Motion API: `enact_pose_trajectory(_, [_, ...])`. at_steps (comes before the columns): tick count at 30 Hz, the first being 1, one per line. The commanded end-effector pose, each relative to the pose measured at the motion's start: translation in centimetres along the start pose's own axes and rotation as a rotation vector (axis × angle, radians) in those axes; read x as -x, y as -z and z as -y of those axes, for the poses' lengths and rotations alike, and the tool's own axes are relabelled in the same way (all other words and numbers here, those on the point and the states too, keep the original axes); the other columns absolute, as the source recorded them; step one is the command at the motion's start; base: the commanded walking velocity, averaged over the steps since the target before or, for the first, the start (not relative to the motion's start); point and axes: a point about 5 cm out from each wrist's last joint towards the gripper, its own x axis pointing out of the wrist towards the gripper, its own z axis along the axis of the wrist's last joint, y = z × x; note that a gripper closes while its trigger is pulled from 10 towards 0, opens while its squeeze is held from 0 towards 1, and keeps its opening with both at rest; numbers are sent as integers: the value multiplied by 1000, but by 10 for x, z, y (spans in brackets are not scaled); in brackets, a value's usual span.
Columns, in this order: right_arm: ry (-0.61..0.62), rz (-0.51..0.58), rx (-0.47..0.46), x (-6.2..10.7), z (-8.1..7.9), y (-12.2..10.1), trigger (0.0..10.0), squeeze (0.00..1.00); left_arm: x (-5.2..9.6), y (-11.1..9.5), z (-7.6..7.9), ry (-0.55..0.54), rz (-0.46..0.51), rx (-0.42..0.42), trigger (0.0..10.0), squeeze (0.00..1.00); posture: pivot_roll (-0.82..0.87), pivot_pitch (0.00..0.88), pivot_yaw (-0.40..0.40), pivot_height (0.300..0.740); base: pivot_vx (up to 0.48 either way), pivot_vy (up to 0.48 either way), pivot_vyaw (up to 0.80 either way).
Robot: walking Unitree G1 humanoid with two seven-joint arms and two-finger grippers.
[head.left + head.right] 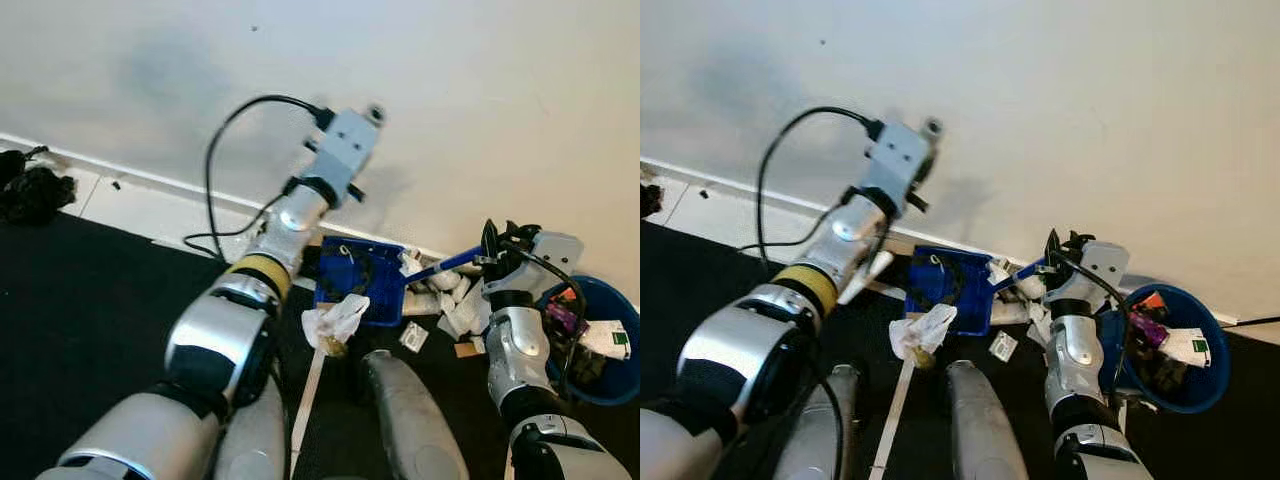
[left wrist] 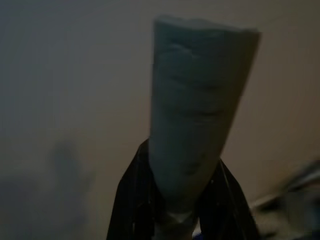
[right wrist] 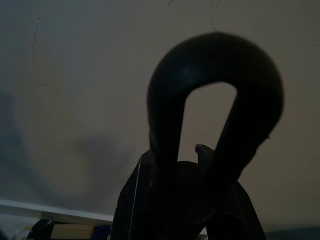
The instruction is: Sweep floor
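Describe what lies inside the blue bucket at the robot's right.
The blue bucket holds mixed rubbish: a white packet with a green mark, something purple and dark scraps. Its bottom is covered by this rubbish, and the right arm hides part of its left rim.

No words or numbers can be read anywhere. A white packet point(image 1: 1191, 346) with a small green patch lies in the blue bin point(image 1: 1215, 385), but its print is too small to read. The scraps of paper on the floor are too blurry as well
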Motion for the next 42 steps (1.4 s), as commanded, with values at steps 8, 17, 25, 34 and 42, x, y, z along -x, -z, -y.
enact_pose_trajectory(8, [64, -343, -37, 38, 4, 54, 10000, 0, -35, -63, 44, 216, 213, 240, 10000, 0, -57, 376, -21, 740, 0, 0, 0])
enact_pose_trajectory(17, [31, -403, -11, 36, -5, 60, 10000, 0, -33, -91, -15, 108, 225, 64, 10000, 0, 1, 319, -24, 740, 0, 0, 0])
enact_pose_trajectory(25, [35, -447, -18, 32, -12, 63, 10000, 0, 28, -76, -124, -224, 127, -45, 10000, 0, 84, 207, -42, 740, 0, 0, 0])
enact_pose_trajectory(34, [37, -427, -45, 15, -15, 53, 10000, 0, 101, -40, -172, -524, -14, -41, 10000, 0, 119, 112, -66, 740, 0, 0, 0])
enact_pose_trajectory(42, [59, -460, -68, 10, -12, 53, 10000, 0, 132, -27, -185, -722, -128, 117, 10000, 0, 145, 24, -75, 740, 0, 0, 0])
